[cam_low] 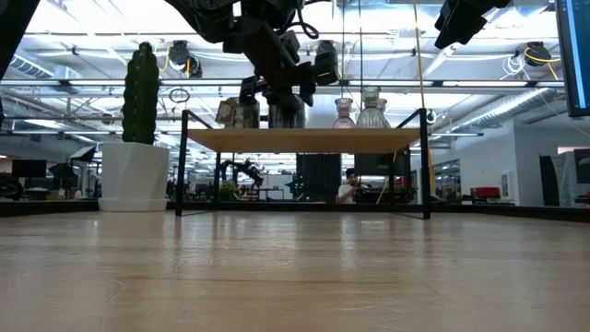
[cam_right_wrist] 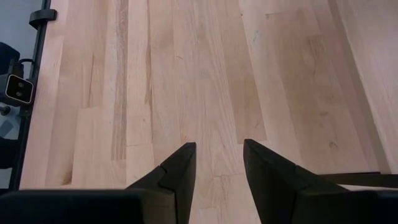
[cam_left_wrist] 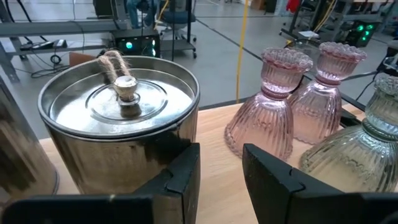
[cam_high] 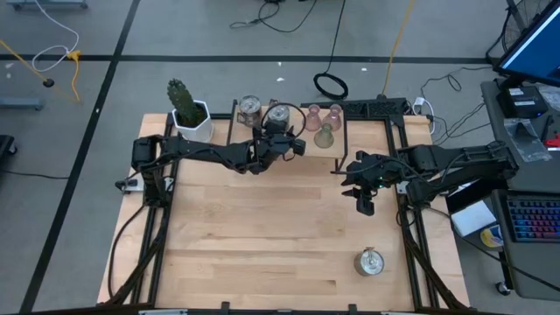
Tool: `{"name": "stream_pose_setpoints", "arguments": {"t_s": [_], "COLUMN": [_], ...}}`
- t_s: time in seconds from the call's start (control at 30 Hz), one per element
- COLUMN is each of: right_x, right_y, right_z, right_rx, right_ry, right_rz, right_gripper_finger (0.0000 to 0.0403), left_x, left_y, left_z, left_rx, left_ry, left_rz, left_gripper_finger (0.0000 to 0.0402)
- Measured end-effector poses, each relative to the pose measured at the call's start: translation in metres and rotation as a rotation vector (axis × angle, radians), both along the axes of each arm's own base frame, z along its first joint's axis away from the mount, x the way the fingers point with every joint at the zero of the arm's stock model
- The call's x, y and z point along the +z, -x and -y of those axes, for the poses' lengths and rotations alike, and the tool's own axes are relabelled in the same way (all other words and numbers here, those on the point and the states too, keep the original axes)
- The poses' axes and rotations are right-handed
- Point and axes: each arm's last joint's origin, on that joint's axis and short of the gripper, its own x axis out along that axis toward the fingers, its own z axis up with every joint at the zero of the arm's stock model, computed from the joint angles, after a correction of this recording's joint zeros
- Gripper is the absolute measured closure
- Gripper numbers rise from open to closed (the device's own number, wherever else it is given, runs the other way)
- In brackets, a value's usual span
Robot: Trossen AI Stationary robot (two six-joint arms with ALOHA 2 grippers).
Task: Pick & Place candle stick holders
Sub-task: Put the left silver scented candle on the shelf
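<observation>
The table (cam_high: 262,219) is being worked from both sides, with a raised shelf (cam_low: 304,139) standing along its far edge. On the shelf, five holders are being kept: two silver ones (cam_high: 250,107), two pink ones (cam_high: 315,115) and a green one (cam_high: 325,135). A cactus pot (cam_high: 190,112) is standing on the table just beside the shelf.

The left gripper (cam_high: 290,140) is being held at the shelf, right beside a silver holder (cam_left_wrist: 121,118), with its fingers parted and nothing between them. The right gripper (cam_high: 363,203) is being held above bare wood, well apart from any holder, its jaws likewise parted and empty. A sixth silver holder (cam_high: 370,262) is sitting alone near the table's front right corner.

The risk is judged to lie at the shelf: the pink flasks (cam_left_wrist: 292,102) are touching each other and standing close to the silver holder, so one could be knocked over or pushed off the edge if the left gripper is swung sideways.
</observation>
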Motion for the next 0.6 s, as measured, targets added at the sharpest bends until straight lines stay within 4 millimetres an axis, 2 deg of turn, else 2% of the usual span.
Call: {"name": "stream_pose_setpoints", "arguments": {"t_s": [0.6], "right_x": [0.0000], "right_y": [0.0000], "right_z": [0.0000], "right_rx": [0.000], "right_ry": [0.000], "right_rz": [0.000], "right_gripper_finger": [0.0277], "left_x": [0.0003], "left_y": [0.0003], "left_z": [-0.0016], "left_rx": [0.021], "left_ry": [0.020], "left_rz": [0.043], "left_gripper_finger": [0.0279]}}
